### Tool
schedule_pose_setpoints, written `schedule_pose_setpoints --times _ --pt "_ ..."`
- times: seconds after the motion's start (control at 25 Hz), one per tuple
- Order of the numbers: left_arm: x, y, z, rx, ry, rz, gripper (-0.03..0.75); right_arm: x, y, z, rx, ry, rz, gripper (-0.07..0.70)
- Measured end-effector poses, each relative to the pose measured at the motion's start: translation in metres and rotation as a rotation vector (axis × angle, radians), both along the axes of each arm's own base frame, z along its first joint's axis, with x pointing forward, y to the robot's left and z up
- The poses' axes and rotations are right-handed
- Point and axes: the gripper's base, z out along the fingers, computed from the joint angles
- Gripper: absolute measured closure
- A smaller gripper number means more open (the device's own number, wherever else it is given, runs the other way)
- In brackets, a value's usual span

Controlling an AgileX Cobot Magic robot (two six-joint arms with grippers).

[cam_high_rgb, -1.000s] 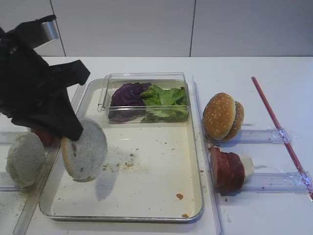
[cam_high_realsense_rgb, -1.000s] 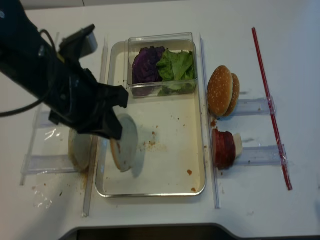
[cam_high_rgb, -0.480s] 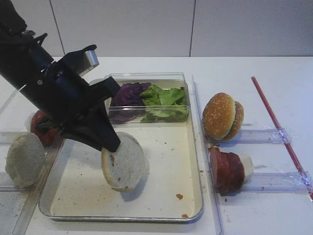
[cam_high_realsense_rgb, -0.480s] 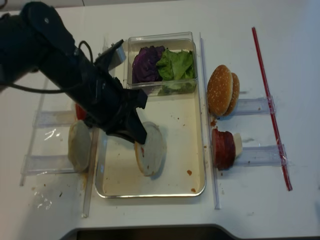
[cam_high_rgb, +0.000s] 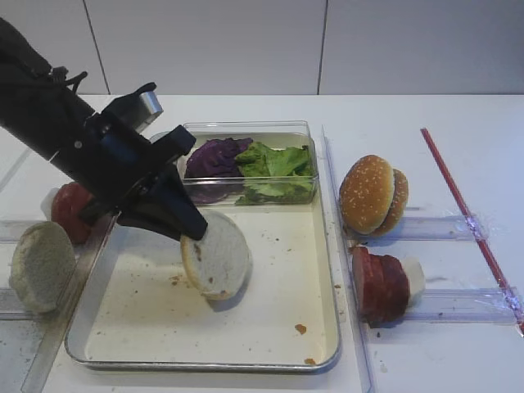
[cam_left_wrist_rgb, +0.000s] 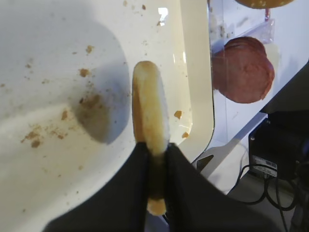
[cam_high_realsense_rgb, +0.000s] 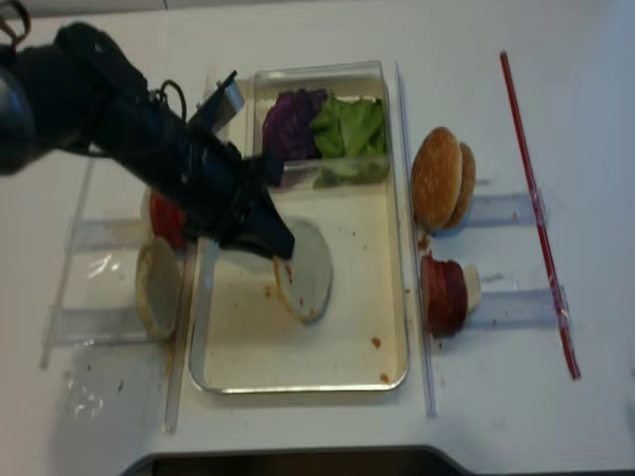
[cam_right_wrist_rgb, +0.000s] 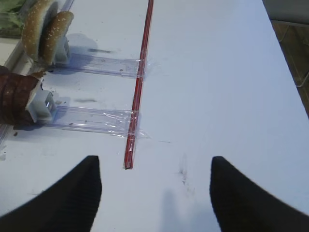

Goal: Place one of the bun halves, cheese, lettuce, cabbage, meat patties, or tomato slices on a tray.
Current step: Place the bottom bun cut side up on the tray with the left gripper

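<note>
Over the middle of the tray point(cam_high_rgb: 327, 246), the left gripper point(cam_left_wrist_rgb: 155, 159) holds the pale bun half point(cam_high_rgb: 216, 255) on edge, its fingers point(cam_left_wrist_rgb: 131, 180) pinched shut on the upper rim. The edge-on grip keeps most of the flat cut face clear of the fingers, so the bun half can be tipped down flat once released. Its lower edge appears close to the crumb-speckled tray floor; whether it is touching cannot be confirmed from either high view. In the left wrist view the fingers cover part of the rim.

Beside the tray's left rim, a second pale bun half point(cam_high_rgb: 41, 266) stands in a clear holder, with the tomato slices point(cam_high_rgb: 70, 211) behind it, partly hidden by the arm. On the right worktop point(cam_high_rgb: 442, 344), the meat patties point(cam_high_rgb: 379, 284) and the sesame buns point(cam_high_rgb: 372, 195) stand upright in their holders for edge-on picking.

At the tray's far end, a clear plastic box point(cam_high_rgb: 176, 168) holds the cabbage point(cam_high_rgb: 214, 157) and lettuce point(cam_high_rgb: 277, 161).

No cheese is identifiable. The right gripper point(cam_right_wrist_rgb: 154, 193) hangs wide apart over bare worktop, only its fingertips in frame.
</note>
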Motion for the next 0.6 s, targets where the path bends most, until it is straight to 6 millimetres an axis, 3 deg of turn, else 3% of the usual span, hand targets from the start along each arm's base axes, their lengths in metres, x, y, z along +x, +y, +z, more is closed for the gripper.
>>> schedule_pose_setpoints --times 0.28,0.6 --pt "0.007 -0.002 -0.016 -0.006 0.007 -0.015 0.657 0.0 0.0 0.0 0.0 0.0 0.0 0.125" --pt "0.01 -0.002 -0.018 -0.002 -0.029 -0.019 0.658 0.0 0.0 0.0 0.0 0.0 0.0 0.125"
